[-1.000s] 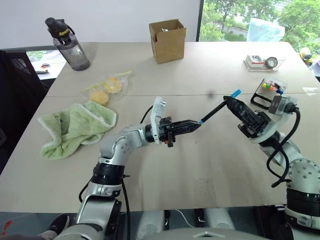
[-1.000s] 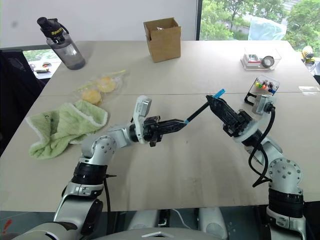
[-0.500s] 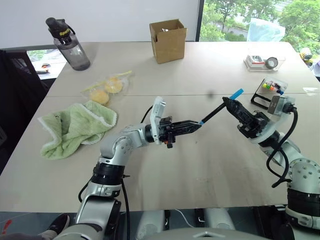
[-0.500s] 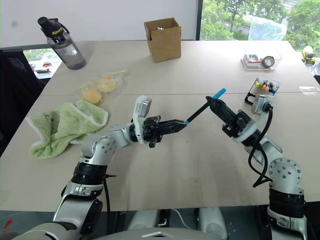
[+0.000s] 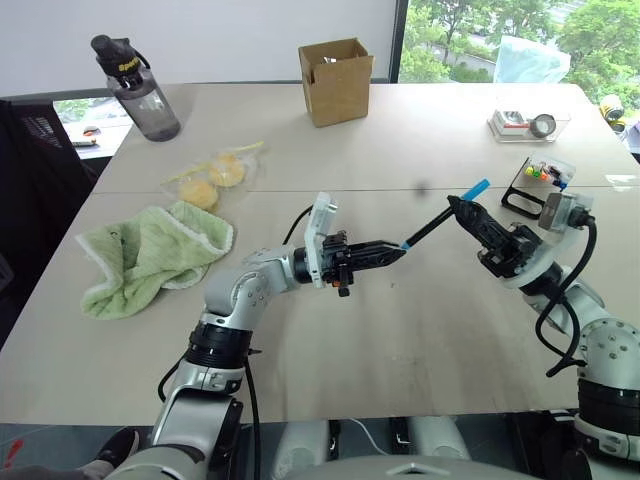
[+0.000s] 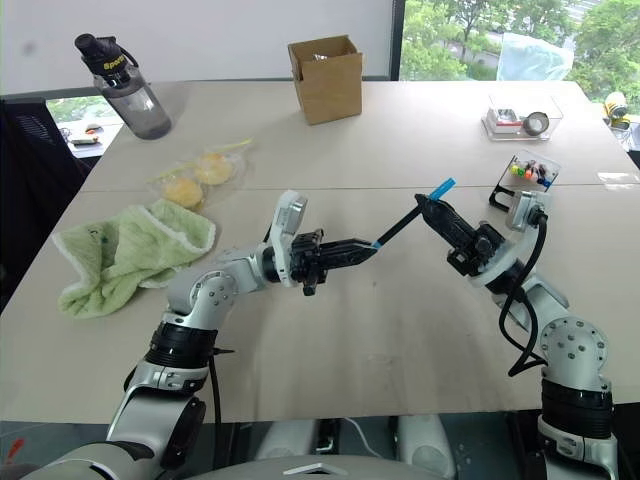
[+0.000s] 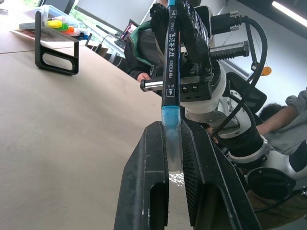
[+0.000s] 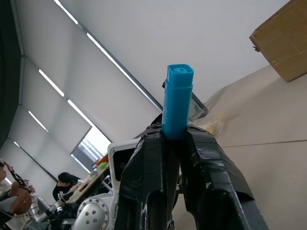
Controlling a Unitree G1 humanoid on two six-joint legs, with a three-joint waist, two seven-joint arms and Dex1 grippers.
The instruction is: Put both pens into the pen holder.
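Observation:
A slim black pen with a light-blue cap hangs slanted above the table's middle, held at both ends. My left gripper is shut on its light-blue lower tip. My right gripper is shut on the barrel just below the blue cap, which sticks out past its fingers. The pen holder, a small black wire stand carrying a clear box of coloured markers, stands on the table at the right, behind my right arm. In the left wrist view the pen holder lies beyond the pen.
A brown cardboard box stands at the back centre and a grey water bottle at the back left. At the left lie a green towel and a bag of yellow things. A clear tray with tape sits back right.
My right gripper's fingers have closed on the pen's upper barrel. Both arms and the pen stay where they were.

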